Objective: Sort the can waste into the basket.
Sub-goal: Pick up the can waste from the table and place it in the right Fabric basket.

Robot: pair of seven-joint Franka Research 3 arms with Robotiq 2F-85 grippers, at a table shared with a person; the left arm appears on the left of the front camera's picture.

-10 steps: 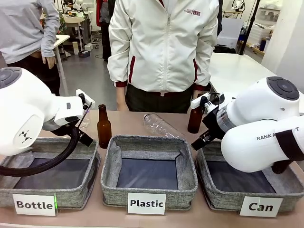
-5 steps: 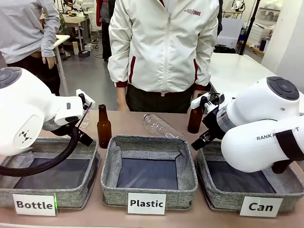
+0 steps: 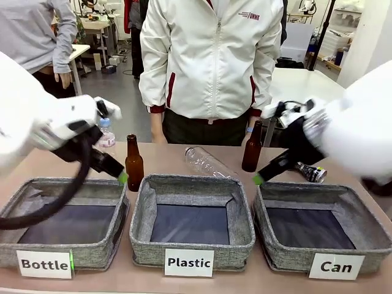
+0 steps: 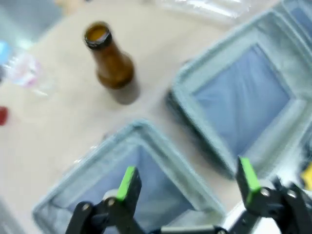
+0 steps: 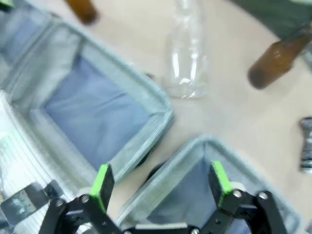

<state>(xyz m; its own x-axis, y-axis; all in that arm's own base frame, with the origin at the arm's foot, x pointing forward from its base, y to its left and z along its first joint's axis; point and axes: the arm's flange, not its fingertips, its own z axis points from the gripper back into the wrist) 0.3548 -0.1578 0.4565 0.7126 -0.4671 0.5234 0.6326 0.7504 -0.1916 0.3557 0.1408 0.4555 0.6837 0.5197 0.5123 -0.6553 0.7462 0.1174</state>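
**Both claws wide and empty; dark can on the surface behind the "Can" basket**

My right claw (image 5: 161, 179) stands wide, with nothing between its green pads. In the right wrist view it hangs above a corner of the grey fabric rectangular basket labelled "Can" (image 3: 286, 260); from the front, its one visible green tip sits at that basket's far-left corner, about 10 o'clock from the basket's middle. The crushed dark metal can with silver marks (image 3: 309, 172) lies on the tan surface (image 3: 165, 153) just beyond the basket's far rim, at its 12 o'clock, outside the basket and apart from the claw.

My left claw (image 4: 188, 180) is spread wide too and grips nothing; it hangs over a corner of the grey basket labelled "Bottle" (image 3: 37, 184). An upright brown glass bottle (image 3: 134, 162) stands just beside that basket at its 1 o'clock. A small clear bottle with a blue cap (image 3: 106, 131) stands farther back, partly behind my left arm.

The grey basket labelled "Plastic" (image 3: 191, 184) sits between the other two. A clear plastic bottle (image 3: 205, 162) lies on its side at its 12 o'clock, and a second brown glass bottle (image 3: 252, 147) stands at its 1 o'clock.

A red patch (image 4: 2, 116) shows at the 9 o'clock edge of the left wrist view; it is too blurred for me to tell what it is. A person in a white jacket (image 3: 211, 61) stands at the far side.
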